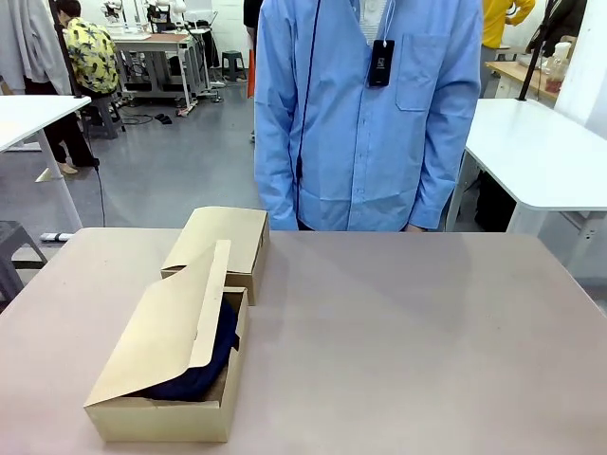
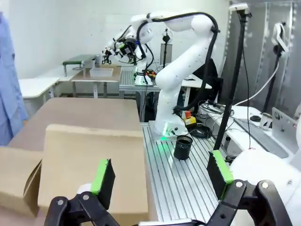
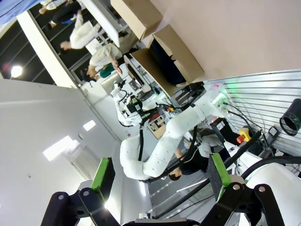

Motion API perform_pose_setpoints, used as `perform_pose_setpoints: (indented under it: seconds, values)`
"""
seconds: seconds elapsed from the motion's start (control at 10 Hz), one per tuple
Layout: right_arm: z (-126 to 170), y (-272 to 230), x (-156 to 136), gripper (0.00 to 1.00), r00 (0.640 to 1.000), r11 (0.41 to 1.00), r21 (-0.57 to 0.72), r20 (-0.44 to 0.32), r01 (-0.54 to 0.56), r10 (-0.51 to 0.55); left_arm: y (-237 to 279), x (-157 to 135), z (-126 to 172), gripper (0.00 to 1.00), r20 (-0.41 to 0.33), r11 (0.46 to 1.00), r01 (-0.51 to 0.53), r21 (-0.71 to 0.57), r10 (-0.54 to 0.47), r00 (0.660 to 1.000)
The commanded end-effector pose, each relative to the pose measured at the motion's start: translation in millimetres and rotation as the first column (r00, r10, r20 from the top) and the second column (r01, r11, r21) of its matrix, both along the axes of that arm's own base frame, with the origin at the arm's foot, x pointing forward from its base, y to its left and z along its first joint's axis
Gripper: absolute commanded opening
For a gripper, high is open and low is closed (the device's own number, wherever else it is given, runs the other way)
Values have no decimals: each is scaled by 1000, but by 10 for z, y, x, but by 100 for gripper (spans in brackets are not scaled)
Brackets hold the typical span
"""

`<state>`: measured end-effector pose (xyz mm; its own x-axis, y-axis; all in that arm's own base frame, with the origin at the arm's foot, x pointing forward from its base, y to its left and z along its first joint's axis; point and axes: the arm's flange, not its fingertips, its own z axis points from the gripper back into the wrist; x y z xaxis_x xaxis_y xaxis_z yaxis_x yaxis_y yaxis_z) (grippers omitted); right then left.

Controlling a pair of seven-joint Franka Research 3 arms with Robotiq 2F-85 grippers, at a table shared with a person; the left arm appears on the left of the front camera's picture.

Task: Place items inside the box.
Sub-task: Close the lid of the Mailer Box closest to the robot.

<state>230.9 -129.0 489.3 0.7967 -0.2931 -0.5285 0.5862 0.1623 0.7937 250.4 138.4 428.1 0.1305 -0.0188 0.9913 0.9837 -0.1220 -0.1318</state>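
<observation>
On the left half of the pale beige table (image 1: pixel 398 332), near its front edge, lies the larger plain brown cardboard box (image 1: pixel 166 412), rectangular, its wide hinged lid flap (image 1: pixel 175 327) raised at a slant over the opening. Inside it, under the flap, a navy blue fabric pouch (image 1: pixel 204 365) shows against the box's right wall, bulging a little above the rim; what else may lie in the box cannot be told. Just behind this box, and touching or nearly touching its far end, sits a smaller, narrower brown cardboard box (image 1: pixel 223 237) with its lid down. A person in a light blue button shirt (image 1: pixel 370 114) stands at the far side of the table, arms hanging at the sides. In the left wrist view the left gripper (image 2: pixel 162 176) hangs off the table's edge above a ribbed metal base plate (image 2: pixel 183 179), its green-padded fingers (image 2: pixel 101 176) spread wide with nothing between them, the tan lid flap (image 2: pixel 89 165) just beyond. In the right wrist view the right gripper (image 3: pixel 160 181) likewise has its fingers (image 3: pixel 103 174) spread wide and empty, and both boxes (image 3: pixel 174 56) appear far off on the table
</observation>
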Motion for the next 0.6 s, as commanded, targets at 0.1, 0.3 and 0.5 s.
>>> perform_pose_setpoints:
  seconds: [0.1, 0.3, 0.5]
  values:
    - [49, 2, -2, 100, 1000, 1000, 17, 7, 3, -3, 462, 347, -127, 100, -76, 995, -85, -41, 82, 994]
    - [49, 2, -2, 100, 1000, 1000, 17, 7, 3, -3, 172, 109, -63, 100, -32, 1000, -21, 3, 21, 999]
    - [49, 2, -2, 100, 1000, 1000, 17, 7, 3, -3, 172, 109, -63, 100, -32, 1000, -21, 3, 21, 999]
